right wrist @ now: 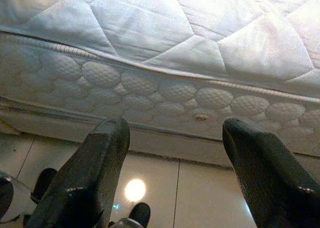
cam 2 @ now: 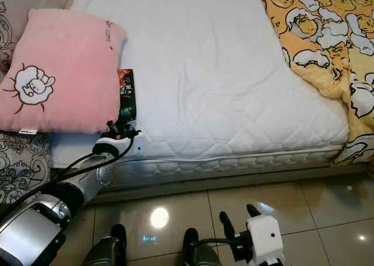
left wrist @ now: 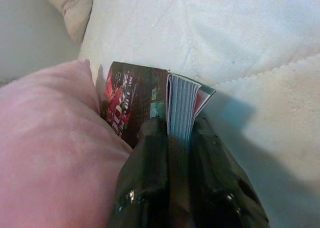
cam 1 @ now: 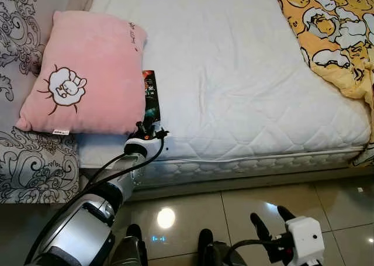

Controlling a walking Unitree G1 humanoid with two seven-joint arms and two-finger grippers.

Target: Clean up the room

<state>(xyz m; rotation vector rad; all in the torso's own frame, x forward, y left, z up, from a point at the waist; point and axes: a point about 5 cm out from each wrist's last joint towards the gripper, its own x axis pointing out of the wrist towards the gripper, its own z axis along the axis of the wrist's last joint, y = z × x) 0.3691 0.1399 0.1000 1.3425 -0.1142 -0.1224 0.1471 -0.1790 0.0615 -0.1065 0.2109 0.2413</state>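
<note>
Pinching the near edge of a thin booklet, the left gripper has its jaws pressed on the pages. Booklet lies on the bed, tucked against the pink pillow. Risk, as I judge it: thin hold near one corner, so pages could fan or slip out when lifted; pillow could drag along. Left arm stretched forward, low over the mattress edge. Right gripper hangs idle above the floor, jaws spread.
</note>
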